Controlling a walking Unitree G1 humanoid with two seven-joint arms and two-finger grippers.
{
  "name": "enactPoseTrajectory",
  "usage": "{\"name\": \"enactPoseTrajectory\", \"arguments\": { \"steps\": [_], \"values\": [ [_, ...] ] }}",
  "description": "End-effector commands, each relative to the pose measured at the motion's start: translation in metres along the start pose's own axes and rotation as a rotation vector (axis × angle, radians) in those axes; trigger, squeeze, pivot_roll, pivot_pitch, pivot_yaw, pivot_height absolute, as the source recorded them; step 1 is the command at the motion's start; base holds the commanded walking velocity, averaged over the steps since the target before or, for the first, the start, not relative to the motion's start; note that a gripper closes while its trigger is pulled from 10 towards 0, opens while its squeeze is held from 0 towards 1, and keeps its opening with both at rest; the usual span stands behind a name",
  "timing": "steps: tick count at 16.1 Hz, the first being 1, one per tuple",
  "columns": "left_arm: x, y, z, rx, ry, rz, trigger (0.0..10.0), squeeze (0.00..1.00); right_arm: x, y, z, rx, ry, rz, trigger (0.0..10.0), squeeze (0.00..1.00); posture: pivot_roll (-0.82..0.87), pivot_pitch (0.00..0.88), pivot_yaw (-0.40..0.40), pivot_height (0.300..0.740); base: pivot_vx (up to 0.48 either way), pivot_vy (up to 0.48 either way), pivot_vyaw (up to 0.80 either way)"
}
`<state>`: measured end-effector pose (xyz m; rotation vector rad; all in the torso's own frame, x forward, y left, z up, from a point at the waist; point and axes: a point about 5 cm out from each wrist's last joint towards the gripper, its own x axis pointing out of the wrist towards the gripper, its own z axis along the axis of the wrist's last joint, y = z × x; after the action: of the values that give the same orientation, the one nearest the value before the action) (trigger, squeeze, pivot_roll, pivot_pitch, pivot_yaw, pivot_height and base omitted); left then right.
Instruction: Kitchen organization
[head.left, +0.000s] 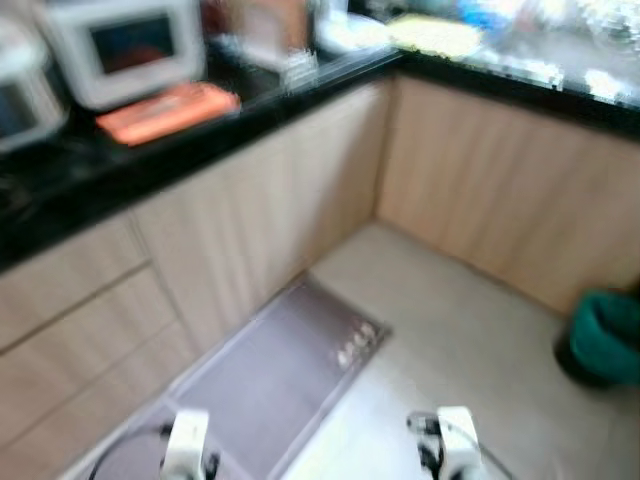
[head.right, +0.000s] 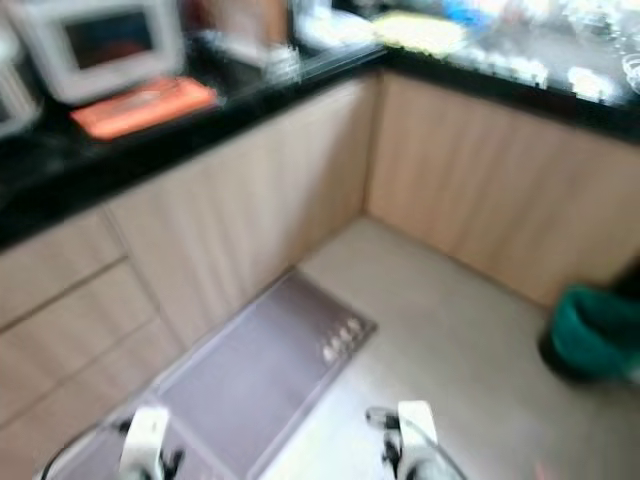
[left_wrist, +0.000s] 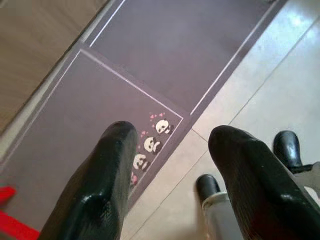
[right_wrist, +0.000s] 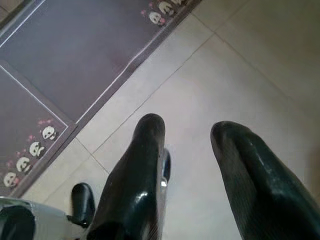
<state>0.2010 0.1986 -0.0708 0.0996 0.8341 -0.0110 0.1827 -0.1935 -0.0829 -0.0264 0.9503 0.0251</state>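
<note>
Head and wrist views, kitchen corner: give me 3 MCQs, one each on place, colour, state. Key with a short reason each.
1. Where does the flat orange item lie?
A. on the black countertop in front of the white appliance
B. on the floor mat
C. inside the green bin

2. What colour is the bin on the floor at the right?
A. red
B. green
C. white

3. How do the left gripper's fingers stand?
A. shut on a cloth
B. shut, empty
C. open, empty

Key: 1 A, the orange item rests on the countertop before the white appliance. 2 B, the bin is green. 3 C, the left gripper shows the panda mat between its parted fingers.
</note>
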Motion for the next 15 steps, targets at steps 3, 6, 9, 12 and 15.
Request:
{"name": "enactPoseTrajectory", "arguments": {
  "steps": [3, 6, 9, 12, 15],
  "values": [
    [-0.0009, 0.0009, -0.004, 0.004, 0.018, -0.005, 10.0, 0.0, 0.0003, -0.0003, 0.0024, -0.004, -0.007, -0.001, 10.0, 0.0, -0.04, 0.0, 0.053, 0.74, 0.0, 0.0, -0.59],
    [-0.0011, 0.0007, -0.0047, 0.009, 0.021, -0.008, 10.0, 0.0, 0.0003, 0.0004, 0.0018, -0.004, -0.007, 0.0, 10.0, 0.0, -0.04, 0.0, 0.056, 0.74, 0.0, 0.0, -0.59],
    [-0.001, -0.0011, -0.0052, 0.009, 0.021, -0.01, 10.0, 0.0, 0.0003, 0.0005, 0.0017, 0.0, -0.008, 0.0, 10.0, 0.0, -0.05, 0.0, 0.059, 0.74, 0.0, 0.0, -0.59],
    [-0.0011, -0.0025, -0.006, 0.01, 0.023, -0.016, 10.0, 0.0, 0.0002, 0.0008, 0.0012, 0.004, -0.007, -0.001, 10.0, 0.0, -0.05, 0.0, 0.059, 0.74, 0.0, 0.0, -0.59],
    [-0.001, -0.0022, -0.0051, 0.006, 0.02, -0.015, 10.0, 0.0, 0.0004, 0.0011, 0.0027, 0.003, -0.016, -0.001, 10.0, 0.0, -0.04, 0.0, 0.061, 0.74, 0.0, 0.0, -0.39]
  ]
}}
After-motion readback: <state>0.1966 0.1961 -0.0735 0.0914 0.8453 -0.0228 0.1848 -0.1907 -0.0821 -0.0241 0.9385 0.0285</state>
